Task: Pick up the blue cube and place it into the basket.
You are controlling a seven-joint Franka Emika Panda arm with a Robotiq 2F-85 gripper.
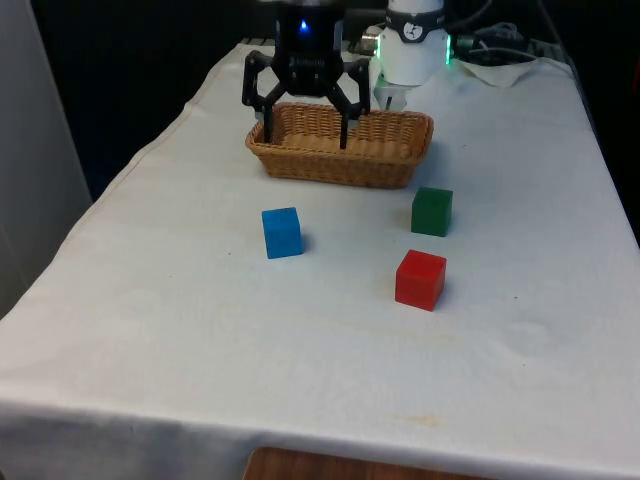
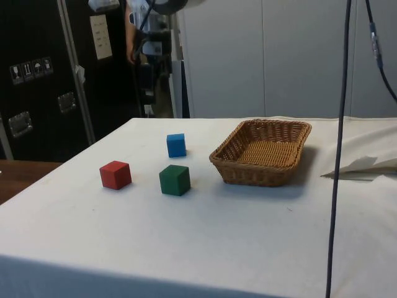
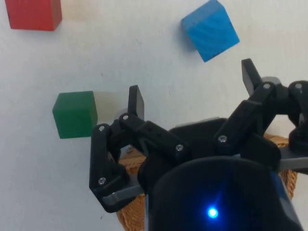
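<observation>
The gripper [image 1: 306,130] hangs wide open and empty above the cloth beside the wicker basket [image 1: 400,165] near the table's far edge. The blue cube [image 1: 282,232] sits mid-table, unobstructed, with green cube [image 1: 431,211] and red cube [image 1: 420,279] well apart from it.

My claw [image 1: 306,128] is black, with jointed links fastened by small silver screws. My arm [image 1: 413,45] is white. It wears a green-lit ring.

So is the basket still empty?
Empty: the basket shows only bare wicker inside, and the blue cube sits on the cloth.
</observation>
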